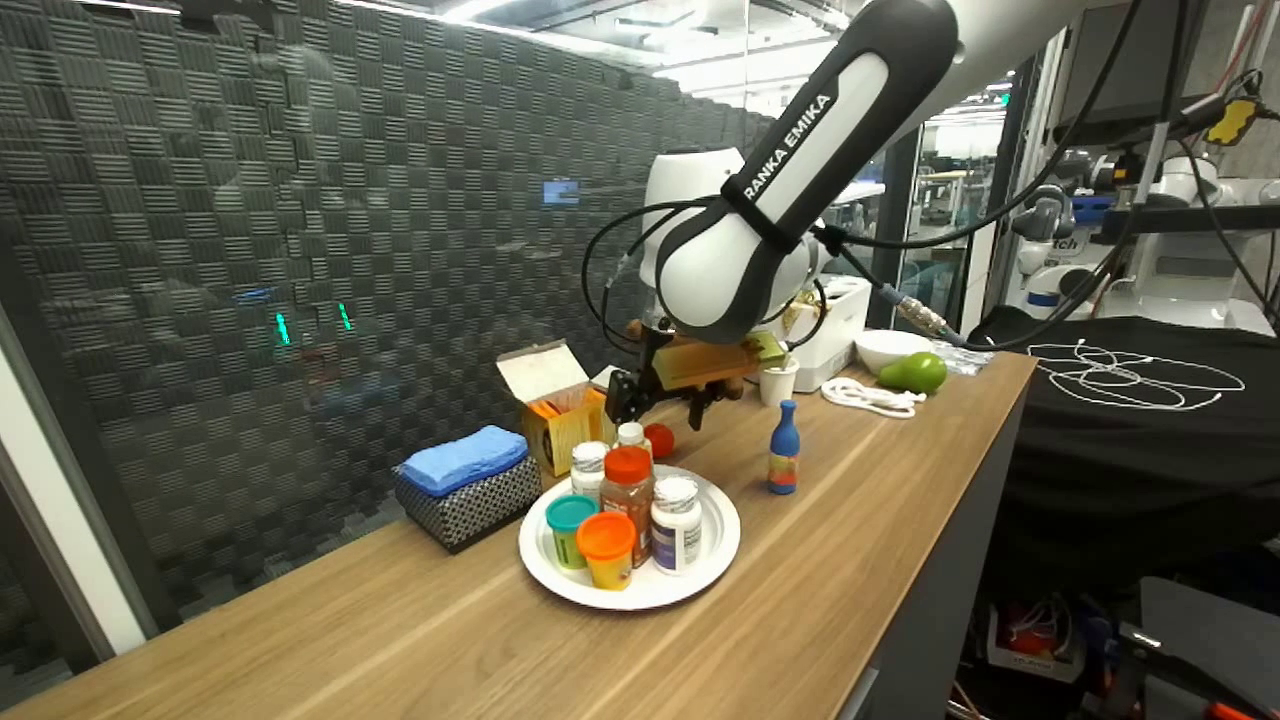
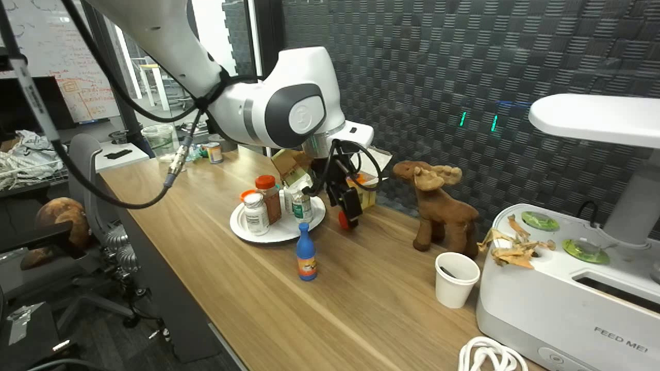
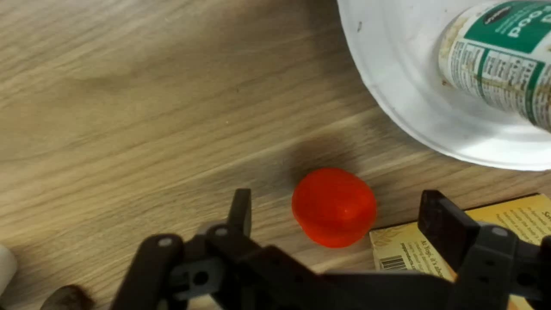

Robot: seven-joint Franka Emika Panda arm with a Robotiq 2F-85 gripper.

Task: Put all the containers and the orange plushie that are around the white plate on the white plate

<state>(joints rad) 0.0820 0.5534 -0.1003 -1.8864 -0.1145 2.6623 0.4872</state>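
Observation:
The round red-orange plushie (image 3: 334, 207) lies on the table between the white plate (image 3: 387, 86) and the tea box; it also shows in both exterior views (image 1: 658, 440) (image 2: 343, 220). My gripper (image 3: 336, 209) is open, one finger to each side of the plushie, apart from it in the wrist view. The plate (image 1: 725, 550) holds a teal-lidded tub (image 1: 570, 530), an orange-lidded tub (image 1: 607, 552), a red-lidded bottle (image 1: 627, 495), white bottles (image 1: 677, 530) and a green-labelled jar (image 2: 302, 207). A blue bottle (image 1: 785, 450) stands upright on the table beside the plate.
An open yellow tea box (image 1: 562, 435) stands by the gripper, under one finger in the wrist view. A patterned box with blue cloth (image 1: 470, 500) is beside the plate. A brown moose (image 2: 444, 216), paper cup (image 2: 454, 288) and white planter (image 2: 562, 304) stand farther along.

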